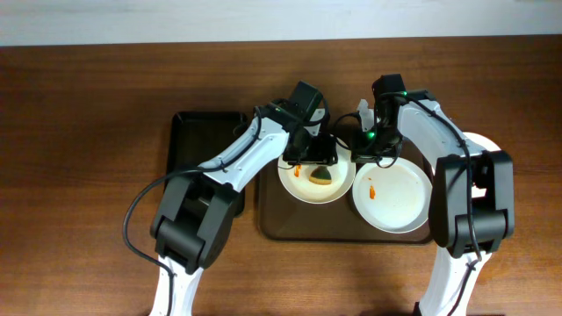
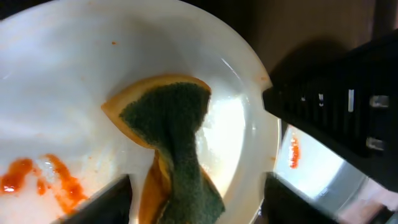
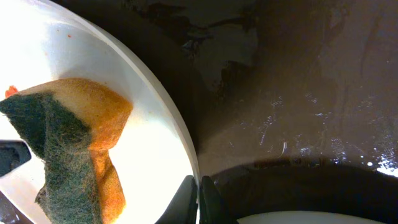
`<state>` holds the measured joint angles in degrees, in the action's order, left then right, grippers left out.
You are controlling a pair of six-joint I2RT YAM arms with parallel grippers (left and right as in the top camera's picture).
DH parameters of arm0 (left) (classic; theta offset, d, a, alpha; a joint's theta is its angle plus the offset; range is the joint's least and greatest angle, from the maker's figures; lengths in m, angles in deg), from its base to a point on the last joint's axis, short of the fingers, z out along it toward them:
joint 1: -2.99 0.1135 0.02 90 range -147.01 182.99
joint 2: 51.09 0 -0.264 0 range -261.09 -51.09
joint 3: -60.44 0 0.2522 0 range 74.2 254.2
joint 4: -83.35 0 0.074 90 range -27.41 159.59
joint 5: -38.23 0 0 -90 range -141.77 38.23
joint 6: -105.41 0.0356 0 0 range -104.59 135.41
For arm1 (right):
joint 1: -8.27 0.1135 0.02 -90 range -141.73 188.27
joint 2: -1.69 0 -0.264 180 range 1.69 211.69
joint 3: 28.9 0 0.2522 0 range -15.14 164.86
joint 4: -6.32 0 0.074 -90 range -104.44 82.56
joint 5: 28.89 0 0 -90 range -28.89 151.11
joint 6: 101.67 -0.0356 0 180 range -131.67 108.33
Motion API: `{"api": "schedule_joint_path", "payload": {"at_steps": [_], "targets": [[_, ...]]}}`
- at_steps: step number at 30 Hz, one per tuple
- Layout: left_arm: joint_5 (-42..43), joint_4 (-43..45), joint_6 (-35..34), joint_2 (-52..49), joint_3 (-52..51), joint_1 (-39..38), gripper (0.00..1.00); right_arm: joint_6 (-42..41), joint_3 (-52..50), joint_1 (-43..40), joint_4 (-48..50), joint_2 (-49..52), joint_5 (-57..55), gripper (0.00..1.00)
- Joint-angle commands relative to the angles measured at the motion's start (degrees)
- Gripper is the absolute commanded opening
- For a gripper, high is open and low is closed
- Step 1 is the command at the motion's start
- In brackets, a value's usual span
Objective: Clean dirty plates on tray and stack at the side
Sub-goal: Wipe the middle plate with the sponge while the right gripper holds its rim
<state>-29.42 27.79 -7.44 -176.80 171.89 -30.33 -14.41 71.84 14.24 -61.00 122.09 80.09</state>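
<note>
Tray (image 1: 281,230): centre plate (image 1: 303,189) and outer plate (image 1: 399,197) sauce-smeared, unwiped. Sponge (image 2: 174,118) lying in centre plate; left gripper (image 1: 314,163) parted, empty; right gripper (image 3: 199,199) pinching its rim.

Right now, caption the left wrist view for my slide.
Sponge rests on a sauce-smeared white plate, between the fingers of the open left gripper.

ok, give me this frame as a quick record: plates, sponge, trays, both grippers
tray: brown, holds two plates
sponge plate: left on the tray, red smears, sponge in it
sponge: orange with a green scrub face, lying loose
second plate: right on the tray, one red smear
third plate: off the tray at right, mostly hidden by the right arm
left gripper: open, over the sponge
right gripper: shut on the sponge plate's rim
black tray: left of the brown one
</note>
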Motion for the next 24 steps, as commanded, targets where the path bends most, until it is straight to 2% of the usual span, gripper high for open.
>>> {"api": "schedule_joint_path", "payload": {"at_steps": [1,3,8,9,11,17,24], "targets": [[-6.67,-0.02,0.59,-1.11,-0.70,-2.99,0.27,0.33,-0.09,0.04,-0.20,-0.11,0.35,0.04],[-9.03,-0.04,0.61,-1.11,-0.72,-4.22,0.34,0.33,-0.09,0.04,-0.20,-0.11,0.37,0.04],[-14.58,-0.02,0.55,-1.16,-2.10,-5.68,0.33,0.33,-0.09,0.04,-0.24,-0.11,0.35,0.04],[-14.71,-0.02,0.55,-1.29,-2.25,-5.68,0.27,0.33,-0.09,0.04,-0.24,-0.11,0.37,0.04],[-14.69,0.02,0.55,-1.38,-2.69,-5.62,0.01,0.33,-0.09,0.04,-0.24,-0.11,0.35,0.04],[-14.69,0.96,0.35,-1.90,-4.94,-5.11,0.00,0.33,-0.09,0.04,-0.39,-0.11,0.35,0.04],[-14.97,-2.56,0.61,-2.12,-4.98,-1.07,0.00,0.35,-0.11,0.04,-0.90,-0.11,0.28,0.04]]}}
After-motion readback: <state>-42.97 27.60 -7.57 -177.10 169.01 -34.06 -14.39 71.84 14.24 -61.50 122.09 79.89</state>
